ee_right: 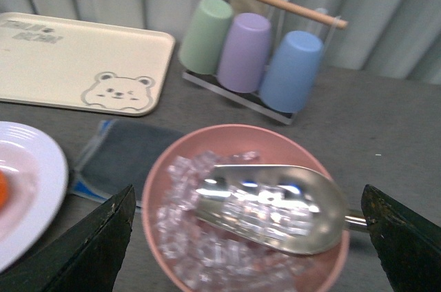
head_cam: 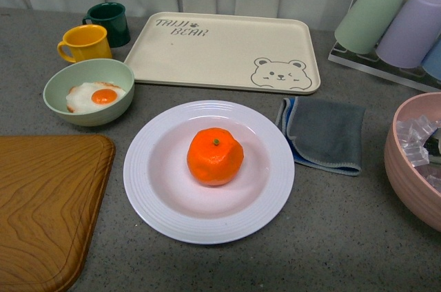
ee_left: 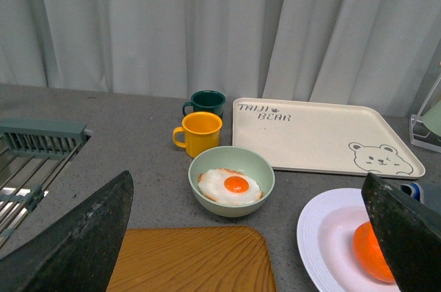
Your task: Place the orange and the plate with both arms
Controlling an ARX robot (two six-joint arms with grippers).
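The orange (head_cam: 215,156) sits upright in the middle of the white ribbed plate (head_cam: 155,195), which rests on the grey counter in the centre of the front view. Neither arm shows in that view. In the left wrist view the plate (ee_left: 324,226) and part of the orange (ee_left: 368,254) lie low at one side, behind one dark finger; my left gripper (ee_left: 248,237) is open above the wooden board with nothing between its fingers. My right gripper (ee_right: 248,237) is open above a pink bowl, and the plate's rim (ee_right: 48,189) and a sliver of orange (ee_right: 3,192) show at the frame edge.
A cream bear tray (head_cam: 220,47) lies behind the plate. A pale green bowl with a fried egg (head_cam: 89,92), a yellow mug (head_cam: 84,43) and a dark green mug (head_cam: 110,22) stand back left. A wooden board (head_cam: 41,202), a grey cloth (head_cam: 325,132), a pink bowl of ice with a scoop (ee_right: 248,202) and a cup rack (ee_right: 255,54) surround the plate.
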